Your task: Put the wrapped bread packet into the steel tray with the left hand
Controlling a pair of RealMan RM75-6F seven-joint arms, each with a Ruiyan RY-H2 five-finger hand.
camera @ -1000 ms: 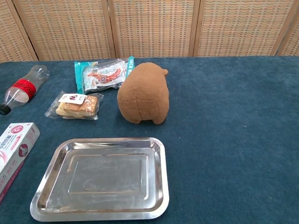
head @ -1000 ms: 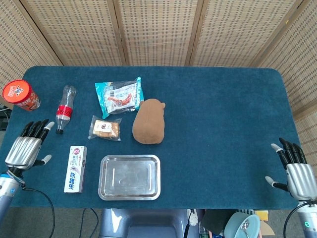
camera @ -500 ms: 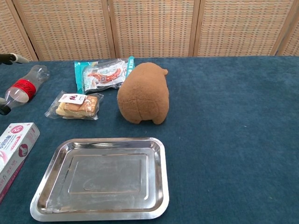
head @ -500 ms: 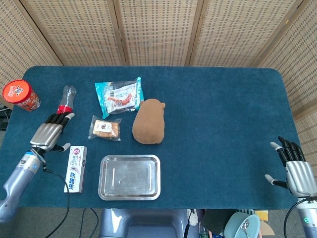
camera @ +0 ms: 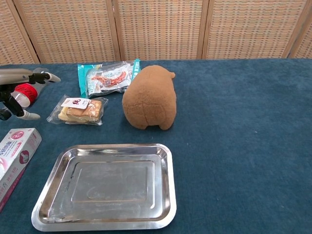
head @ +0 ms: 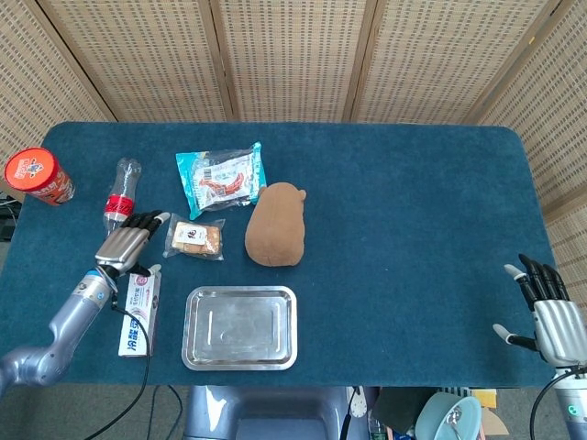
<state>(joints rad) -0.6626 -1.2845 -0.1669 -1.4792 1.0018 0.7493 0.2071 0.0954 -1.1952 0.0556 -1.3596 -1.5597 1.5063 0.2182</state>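
The wrapped bread packet [head: 194, 237] [camera: 78, 110], clear plastic with a white label, lies on the blue table between the bottle and the brown plush. The steel tray [head: 240, 327] [camera: 105, 185] sits empty at the front edge, below the packet. My left hand [head: 127, 242] [camera: 20, 82] hovers open just left of the packet, fingers spread toward it, not touching it. My right hand [head: 548, 316] hovers open above the table's near right corner, holding nothing; the chest view does not show it.
A brown plush toy [head: 275, 225] [camera: 149, 97] sits right of the packet. A teal snack bag [head: 221, 175] lies behind it. A cola bottle [head: 120, 188], a red tub [head: 38, 176] and a toothpaste box [head: 138, 312] occupy the left side.
My left hand has swept rightward from the table's left edge, past the bottle, to just beside the bread packet. The right hand has barely moved.
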